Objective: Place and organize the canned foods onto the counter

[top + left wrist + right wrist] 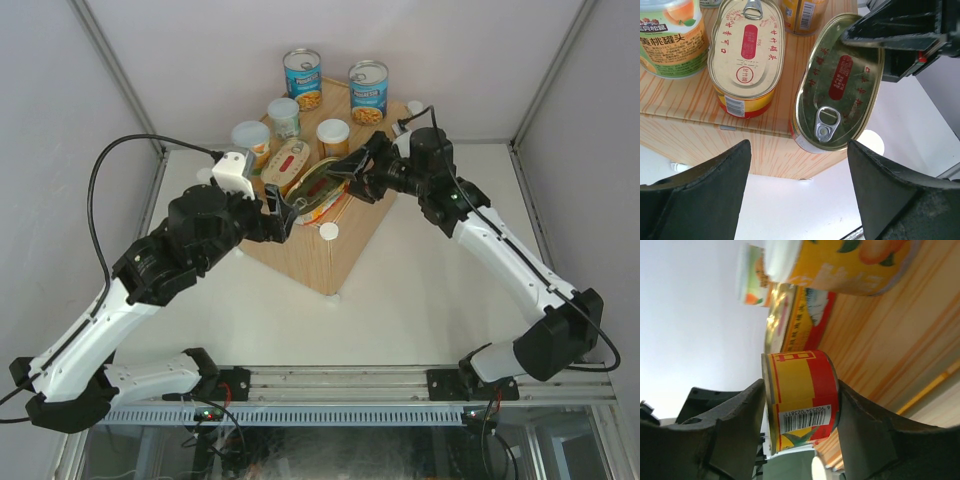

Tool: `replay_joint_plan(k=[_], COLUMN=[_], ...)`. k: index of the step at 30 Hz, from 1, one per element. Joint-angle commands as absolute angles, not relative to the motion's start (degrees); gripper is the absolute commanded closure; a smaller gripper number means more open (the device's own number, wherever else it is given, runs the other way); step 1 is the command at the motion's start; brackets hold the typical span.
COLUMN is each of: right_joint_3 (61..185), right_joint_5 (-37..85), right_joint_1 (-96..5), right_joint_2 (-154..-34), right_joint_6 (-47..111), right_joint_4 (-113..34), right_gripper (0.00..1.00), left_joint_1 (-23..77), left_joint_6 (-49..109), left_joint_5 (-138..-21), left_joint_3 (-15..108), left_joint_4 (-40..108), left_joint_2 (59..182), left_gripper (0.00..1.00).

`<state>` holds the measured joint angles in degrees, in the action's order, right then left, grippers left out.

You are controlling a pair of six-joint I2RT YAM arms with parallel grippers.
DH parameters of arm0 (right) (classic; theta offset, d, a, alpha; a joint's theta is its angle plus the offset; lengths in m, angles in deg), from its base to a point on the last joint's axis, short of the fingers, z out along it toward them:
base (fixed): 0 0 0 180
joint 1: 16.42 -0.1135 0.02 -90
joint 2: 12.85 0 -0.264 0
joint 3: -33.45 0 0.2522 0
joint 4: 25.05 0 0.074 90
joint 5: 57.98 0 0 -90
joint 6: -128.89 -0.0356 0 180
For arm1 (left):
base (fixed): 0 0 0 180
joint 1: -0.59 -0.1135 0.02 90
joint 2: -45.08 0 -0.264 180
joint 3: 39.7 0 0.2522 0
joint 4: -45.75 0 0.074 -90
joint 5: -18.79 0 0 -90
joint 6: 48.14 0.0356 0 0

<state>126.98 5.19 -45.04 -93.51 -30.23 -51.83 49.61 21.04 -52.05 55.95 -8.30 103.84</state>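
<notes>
fingers (715,195) of the left tool (799,160), spread wide and released, grasp nothing; they flank the pull-tab end of one oval tin (837,85) without touching it. right tool (801,400) is clenched across that same tin, whose red-and-yellow side label and barcode face its camera. whether the tin rests on the wood or is lifted cannot be told. cans counted: seven, all at the counter (320,255), a light wood-grain box with a white knob (328,232) at its near corner. two tall cans (302,78), blue-labelled with bare metal lids, stand upright at its far edge. three small cans (333,135), pale-lidded with green or orange labels, stand in front of them. second oval tin (287,160) lies flat just beside the grasped one, its gold lid printed in red.
</notes>
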Motion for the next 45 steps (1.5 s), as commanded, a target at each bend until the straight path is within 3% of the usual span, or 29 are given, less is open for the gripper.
replay_joint_plan(k=[1, 23, 45], right_joint_3=[131.5, 148.2, 152.0], right_joint_5=[7.9, 18.0, 29.2], right_joint_1=[-45.5, -48.8, -51.6], right_joint_2=[-94.2, -100.4, -101.0], right_joint_6=[-26.7, -12.7, -6.5], right_joint_4=[-55.1, -75.7, -82.9], right_gripper=[0.43, 0.33, 0.3], left_joint_1=[49.8, 49.8, 49.8], left_joint_6=[22.1, 22.6, 22.4], left_joint_5=[-52.4, -52.1, -52.4], left_joint_3=[55.1, 54.1, 53.3], left_joint_4=[-4.9, -4.2, -4.2], left_joint_2=[103.3, 102.1, 100.8], left_gripper=[0.19, 0.18, 0.19])
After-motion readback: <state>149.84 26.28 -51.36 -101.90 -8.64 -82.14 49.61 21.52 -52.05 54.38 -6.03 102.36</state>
